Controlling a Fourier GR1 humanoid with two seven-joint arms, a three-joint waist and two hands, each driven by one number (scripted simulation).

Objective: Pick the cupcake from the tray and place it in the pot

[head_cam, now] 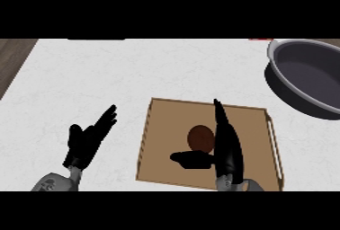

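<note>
Table (100, 72): pale marbled top filling most of the frame.
Tray (166, 134): brown, lower centre-right.
Cupcake (200, 137): dark brown, on the tray's middle.
Pot (312, 96): grey, upper right, well apart from the tray.
Right hand (225, 143): fingers straight, thumb spread wide, beside the cupcake, holding nothing.
Left hand (90, 139): lower left, fingers straight, resting.
</note>
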